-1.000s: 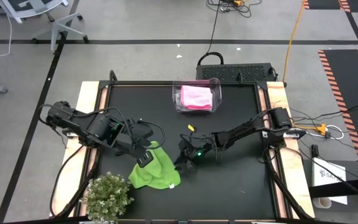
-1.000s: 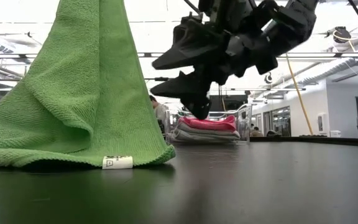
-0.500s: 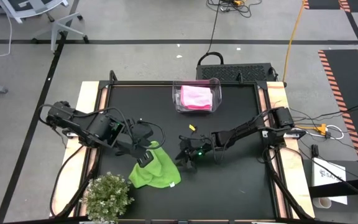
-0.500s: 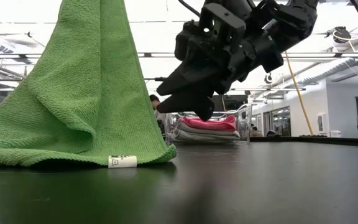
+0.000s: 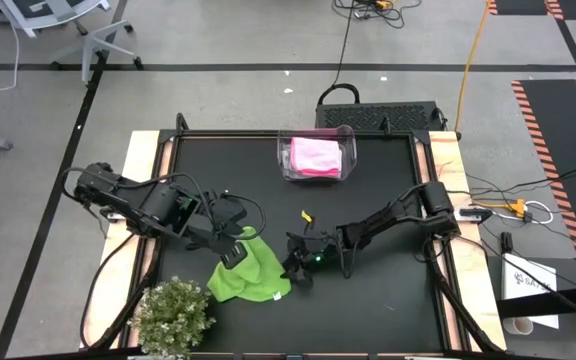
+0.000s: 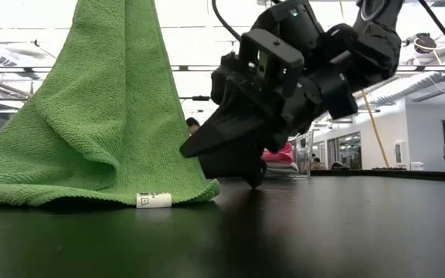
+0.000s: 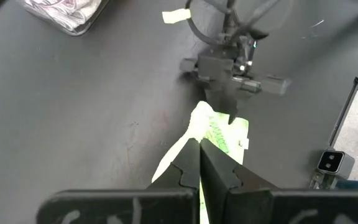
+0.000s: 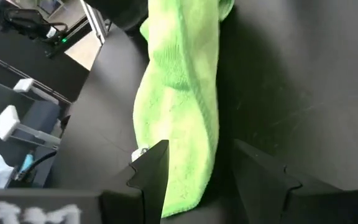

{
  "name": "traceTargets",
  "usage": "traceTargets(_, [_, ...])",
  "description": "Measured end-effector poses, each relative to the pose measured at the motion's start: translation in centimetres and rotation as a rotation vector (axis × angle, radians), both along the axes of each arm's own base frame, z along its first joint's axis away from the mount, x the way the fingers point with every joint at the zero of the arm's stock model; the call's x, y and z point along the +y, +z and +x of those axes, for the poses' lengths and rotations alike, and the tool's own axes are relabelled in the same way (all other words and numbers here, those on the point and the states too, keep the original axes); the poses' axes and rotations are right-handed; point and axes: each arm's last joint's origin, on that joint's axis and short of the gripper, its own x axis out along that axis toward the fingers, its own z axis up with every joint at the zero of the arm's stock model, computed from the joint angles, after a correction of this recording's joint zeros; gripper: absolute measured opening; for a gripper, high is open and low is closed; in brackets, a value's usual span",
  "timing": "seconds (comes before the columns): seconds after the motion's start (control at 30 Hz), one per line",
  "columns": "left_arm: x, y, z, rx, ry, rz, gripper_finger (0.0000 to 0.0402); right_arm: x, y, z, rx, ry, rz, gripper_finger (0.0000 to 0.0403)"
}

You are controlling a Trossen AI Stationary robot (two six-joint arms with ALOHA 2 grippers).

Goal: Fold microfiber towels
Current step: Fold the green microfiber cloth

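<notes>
A lime green microfiber towel point(image 5: 255, 276) is drawn up into a tent shape in the table's near middle. Its lower edge and white label point(image 6: 153, 201) rest on the black tabletop. My left gripper point(image 5: 242, 241) is shut on the towel's raised top. My right gripper point(image 5: 297, 271) is open and low over the table at the towel's right edge. In the right wrist view its fingers point(image 8: 151, 167) stand on either side of the towel's near end point(image 8: 185, 174). A pink towel point(image 5: 316, 155) lies folded in the clear bin point(image 5: 286, 166). My left gripper pinches the green towel's raised top point(image 7: 186, 142) between its two shut fingers, coming from above and slanting down toward the table's right. The towel hangs below the fingers point(image 7: 216, 165), with its lower part spread on the table. My right gripper is at the towel's right edge; whether it touches the cloth I cannot tell.
The clear bin stands at the table's far middle. A small green bushy plant point(image 5: 173, 316) sits at the near left corner, close to the towel. A yellow scrap of tape point(image 5: 306, 214) is attached to my right gripper. Bare black tabletop lies to the right.
My right gripper has sunk toward the tabletop and moved toward the near edge, up to the green towel's right edge, tipping a little and staying open. The towel and my left gripper have kept still.
</notes>
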Motion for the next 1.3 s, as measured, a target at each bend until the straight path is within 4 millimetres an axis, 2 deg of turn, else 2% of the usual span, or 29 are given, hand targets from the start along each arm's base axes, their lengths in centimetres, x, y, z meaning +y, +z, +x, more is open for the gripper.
traceTargets(0.27, [0.1,0.0,0.0,-0.003,0.005,0.002,0.0002,2.0,-1.2,0.1,-0.047,-0.006,0.043,0.0149])
traceTargets(0.37, [0.1,0.0,0.0,-0.003,0.006,0.002,0.0003,2.3,-1.3,0.1,-0.043,-0.001,0.049,0.0111])
traceTargets(0.5, [0.1,0.0,0.0,-0.003,0.006,0.002,0.0002,2.6,-1.4,-0.1,-0.015,0.008,0.073,0.0022])
traceTargets(0.67, [0.1,0.0,0.0,-0.001,-0.001,0.006,0.0003,2.9,-1.6,-0.4,0.053,0.018,0.109,0.0002])
traceTargets(0.73, [0.1,0.0,0.0,-0.001,-0.011,0.016,0.0002,2.8,-1.1,-0.9,0.148,0.022,0.127,0.0001])
traceTargets(0.83, [0.1,0.0,0.1,-0.005,-0.018,0.035,0.0002,2.2,1.6,-2.7,0.288,0.044,0.073,0.0001])
traceTargets(0.9, [0.1,-0.1,0.2,-0.01,-0.018,0.068,0.0002,1.2,4.9,-4.2,0.323,0.046,-0.011,0.0001])
traceTargets(0.97, [0.3,0.2,0.1,-0.036,-0.017,0.098,0.0002,-0.2,8.9,-6.4,0.318,0.022,-0.103,0.0001])
traceTargets(1.1, [0.1,0.6,0.9,-0.124,-0.026,0.146,0.0002,-2.8,15.6,-11.4,0.243,-0.089,-0.216,0.0])
traceTargets(1.3, [0.1,2.0,2.7,-0.324,-0.093,0.207,0.0001,-5.7,23.5,-18.3,-0.121,-0.299,-0.233,0.0])
